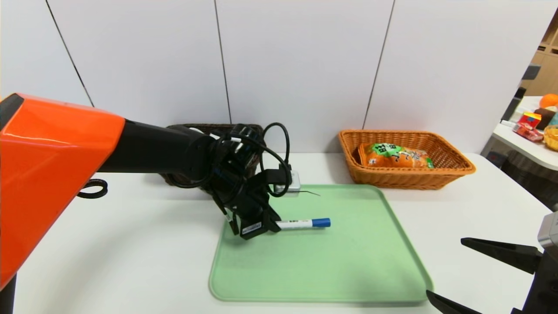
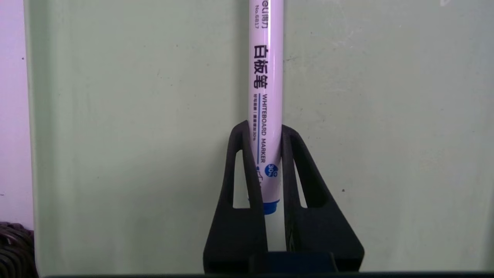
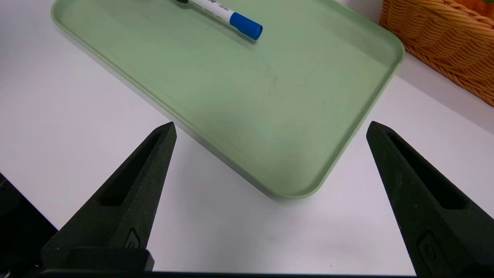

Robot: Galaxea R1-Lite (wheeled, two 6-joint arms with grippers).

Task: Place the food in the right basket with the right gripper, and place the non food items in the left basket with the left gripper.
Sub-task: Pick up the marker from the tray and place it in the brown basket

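Observation:
A white marker with a blue cap (image 1: 305, 223) lies on the green tray (image 1: 348, 270), cap pointing to the right. My left gripper (image 1: 275, 226) is shut on the marker's (image 2: 266, 77) tail end, with both fingers (image 2: 235, 154) pressed against the barrel. The orange snack bag (image 1: 399, 156) lies inside the right basket (image 1: 453, 172). Most of the dark left basket (image 1: 209, 127) is hidden behind my left arm. My right gripper (image 1: 444, 266) hangs open and holds nothing, over the table by the tray's near right corner (image 3: 301, 185). The marker (image 3: 227, 15) also shows in the right wrist view.
A black ring (image 1: 92, 188) lies on the white table at the left. A side table (image 1: 523, 144) with several colourful items stands at the far right. The orange basket's wall (image 3: 444, 38) is close to the tray's right edge.

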